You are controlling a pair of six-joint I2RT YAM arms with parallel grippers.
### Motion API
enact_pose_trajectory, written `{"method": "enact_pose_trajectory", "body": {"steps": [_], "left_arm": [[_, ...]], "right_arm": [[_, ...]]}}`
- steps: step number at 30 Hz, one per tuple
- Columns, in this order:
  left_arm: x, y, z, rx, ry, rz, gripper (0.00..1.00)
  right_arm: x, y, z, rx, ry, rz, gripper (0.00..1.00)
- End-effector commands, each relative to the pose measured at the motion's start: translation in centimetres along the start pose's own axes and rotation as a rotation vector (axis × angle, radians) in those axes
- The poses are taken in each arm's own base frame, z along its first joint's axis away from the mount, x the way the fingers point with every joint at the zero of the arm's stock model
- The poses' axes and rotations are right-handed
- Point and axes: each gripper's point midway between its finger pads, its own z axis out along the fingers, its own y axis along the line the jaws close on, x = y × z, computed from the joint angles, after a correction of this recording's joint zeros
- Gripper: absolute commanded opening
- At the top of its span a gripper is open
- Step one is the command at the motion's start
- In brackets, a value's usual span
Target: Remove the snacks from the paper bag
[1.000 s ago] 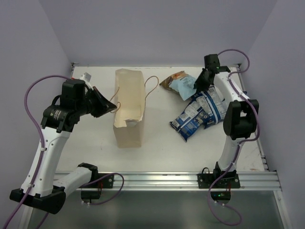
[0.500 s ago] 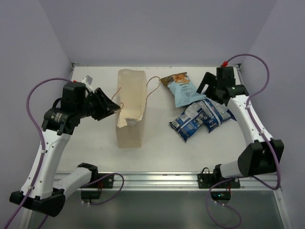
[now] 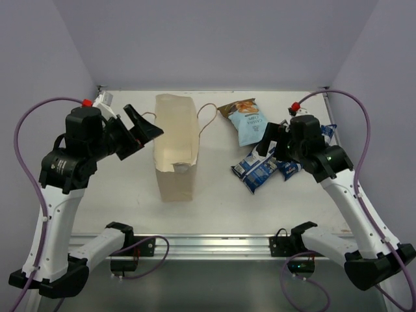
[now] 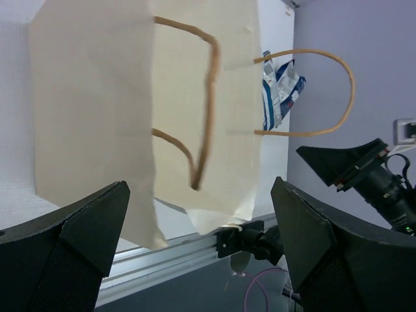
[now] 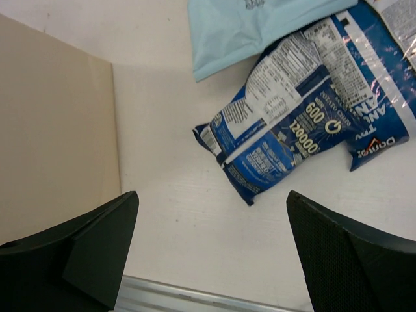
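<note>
Tan paper bag [image 4: 97, 97] beside left tool [image 4: 200, 182], snacks [image 5: 279, 143] under right tool [image 5: 211, 194] — both agape, empty

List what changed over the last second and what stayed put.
Right pincer opened, apparently letting go of the light blue chip bag, which now lies flat at the back. That arm drew back toward its base and now hangs over the dark blue packets. Left pincer opened too and pulled slightly back, leftward, from the paper bag. The paper bag and the dark blue packets stayed about where they were.
</note>
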Motion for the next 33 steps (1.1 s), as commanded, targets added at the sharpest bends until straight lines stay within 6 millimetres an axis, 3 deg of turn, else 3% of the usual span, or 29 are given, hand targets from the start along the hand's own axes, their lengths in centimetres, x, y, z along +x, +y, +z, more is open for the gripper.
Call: {"method": "enact_pose_trajectory", "body": {"steps": [1, 10, 15, 19, 23, 26, 29, 33], "left_arm": [[-1.5, -1.0, -2.6, 0.000, -0.079, 0.036, 1.00], [-2.0, 0.2, -5.2, -0.082, -0.141, 0.054, 1.00], [-1.6, 2.5, -5.7, -0.171, -0.162, 0.069, 1.00], [-0.6, 4.6, -5.6, -0.225, -0.164, 0.047, 1.00], [-0.5, 6.0, -6.8, -0.288, -0.203, 0.028, 1.00], [-0.6, 6.0, -7.9, -0.284, -0.236, 0.035, 1.00], [0.5, 6.4, -8.2, -0.265, -0.229, -0.005, 1.00], [3.2, 8.7, -6.6, -0.291, -0.168, -0.098, 1.00]], "right_arm": [[2.8, -0.9, -0.4, 0.056, 0.102, 0.032, 0.99], [5.7, -3.8, 0.6, 0.189, 0.188, 0.025, 0.99], [7.5, -5.0, 1.3, 0.227, 0.229, 0.019, 0.99], [7.7, -5.4, 1.1, 0.220, 0.214, -0.003, 0.99], [7.7, -5.9, 0.9, 0.230, 0.193, -0.030, 0.99], [8.0, -6.3, 0.9, 0.227, 0.186, -0.034, 0.99], [8.2, -6.1, 0.7, 0.210, 0.175, -0.022, 0.99], [8.3, -6.2, 0.4, 0.198, 0.158, 0.013, 0.99]]}}
